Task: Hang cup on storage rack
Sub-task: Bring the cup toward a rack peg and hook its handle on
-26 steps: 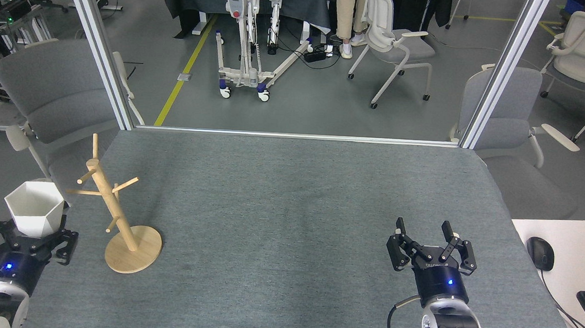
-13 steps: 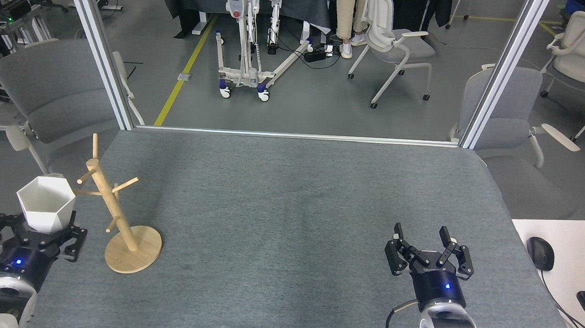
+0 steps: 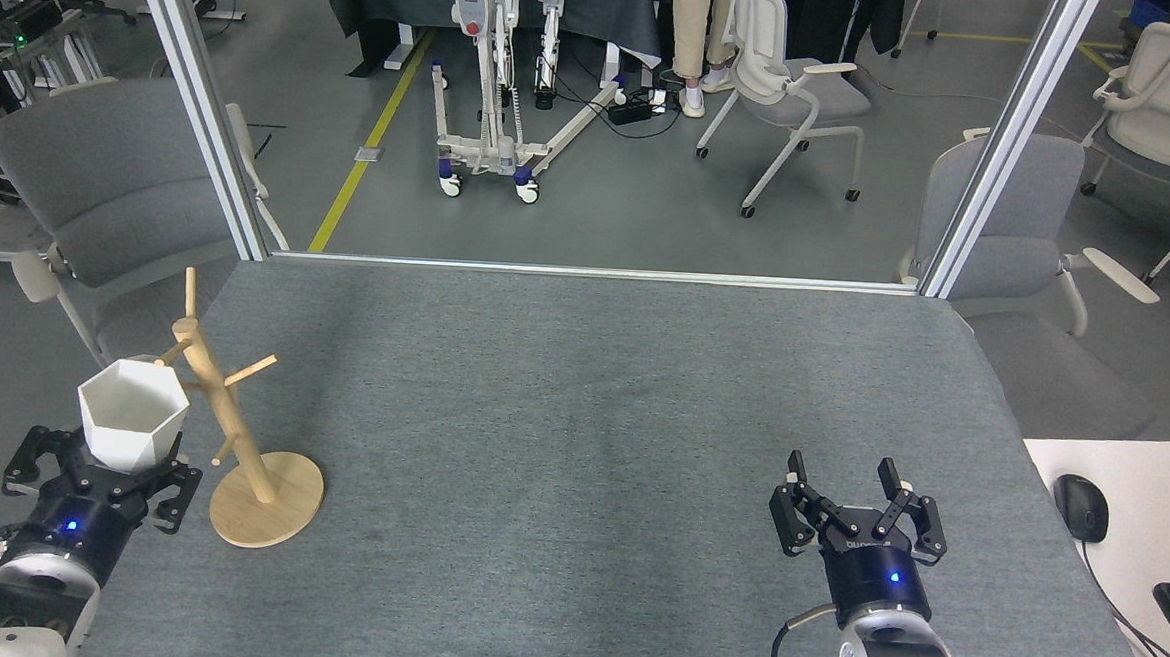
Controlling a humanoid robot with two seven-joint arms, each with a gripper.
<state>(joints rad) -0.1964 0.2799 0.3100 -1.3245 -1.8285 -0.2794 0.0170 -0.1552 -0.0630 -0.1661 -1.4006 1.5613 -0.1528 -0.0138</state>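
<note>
You have the cup [image 3: 131, 428], small, matte white, with faceted sides and a hexagonal rim, sitting upright with its open mouth facing up. It is off the table surface, its lower part hidden from you. It sits just left of the storage rack [image 3: 239, 431], and its upper right edge overlaps the rack's left-hand pegs in your view; you cannot tell whether it touches them. The storage rack is light natural wood: a slim post that appears to lean up and to the left, several short angled dowel pegs, and a round flat disc base resting on the grey table near its left edge.
</note>
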